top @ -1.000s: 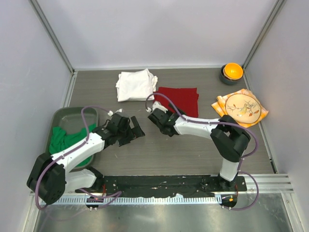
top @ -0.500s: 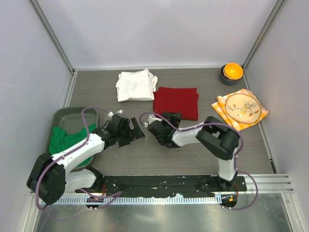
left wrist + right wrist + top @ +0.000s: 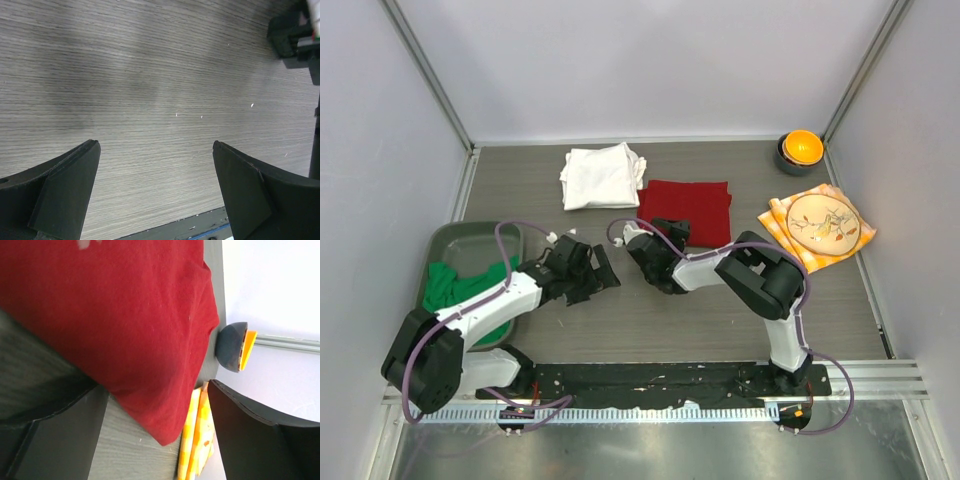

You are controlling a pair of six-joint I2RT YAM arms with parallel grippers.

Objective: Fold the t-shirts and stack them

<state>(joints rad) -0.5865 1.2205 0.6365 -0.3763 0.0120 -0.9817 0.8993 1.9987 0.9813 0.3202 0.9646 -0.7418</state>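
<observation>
Grey wood-grain table (image 3: pixel 620 320) between pale walls, from overhead: we find the right gripper (image 3: pixel 674 232) at the near edge of the folded red t-shirt (image 3: pixel 688 208), fingers apart and holding nothing. Beyond it to the left lies the folded white t-shirt (image 3: pixel 602 176). An orange patterned cloth (image 3: pixel 817 225) and a dark bowl (image 3: pixel 799 150) sit well off to its right. The left gripper (image 3: pixel 603 274) hovers near the right arm's wrist, also spread and empty. The green t-shirt (image 3: pixel 455 290) is bunched in a tray (image 3: pixel 470 232) behind it to the left.

From the left wrist, we see only bare table between the parted fingers (image 3: pixel 65 185). A dark piece of the other arm (image 3: pixel 295 35) sits ahead and to the right.

From the right wrist, the red t-shirt fills the ground ahead of the open fingers (image 3: pixel 260 440). Its corner reaches between them, with the bowl and cloth past it.

We judge the stacking not yet done, since red and white lie side by side. The risks, as we read them:

- A pinch taking only the top layer would pull the fold open on lifting.
- A low push would shove the tee toward the patterned cloth.
- The two wrists are near enough that a careless swing could knock them together.
- The tray rim may snag the green tee.
</observation>
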